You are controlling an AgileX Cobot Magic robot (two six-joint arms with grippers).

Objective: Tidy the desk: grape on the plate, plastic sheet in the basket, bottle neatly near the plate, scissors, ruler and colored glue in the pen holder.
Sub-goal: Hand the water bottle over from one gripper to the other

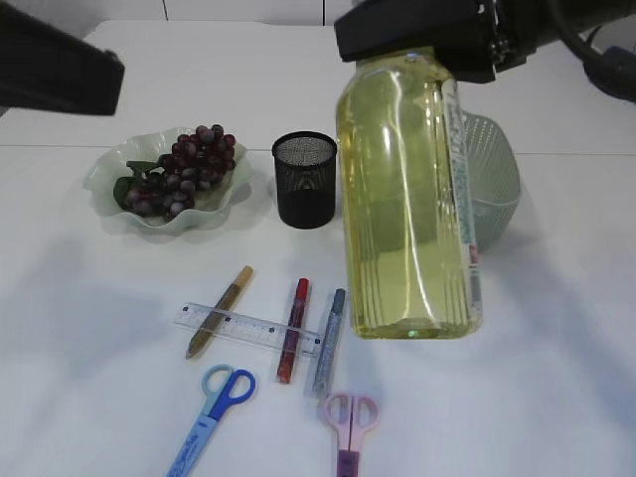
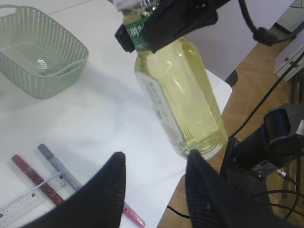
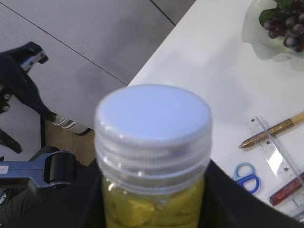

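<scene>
My right gripper (image 1: 417, 45) is shut on the neck of a bottle (image 1: 407, 199) of yellow liquid and holds it in the air, close to the exterior camera; its white cap (image 3: 153, 116) fills the right wrist view and its body shows in the left wrist view (image 2: 178, 95). My left gripper (image 2: 154, 164) is open and empty, to the left of the bottle. The grapes (image 1: 184, 169) lie on the green plate (image 1: 104, 179). The black mesh pen holder (image 1: 304, 179) stands beside it. A clear ruler (image 1: 248, 329), three glue pens (image 1: 292, 328), blue scissors (image 1: 214, 407) and pink scissors (image 1: 348, 422) lie at the front.
A green basket (image 1: 502, 179) stands at the right behind the bottle, with a clear plastic sheet (image 2: 40, 64) in it in the left wrist view. The table's right edge and black arm bases (image 2: 270, 142) lie beyond.
</scene>
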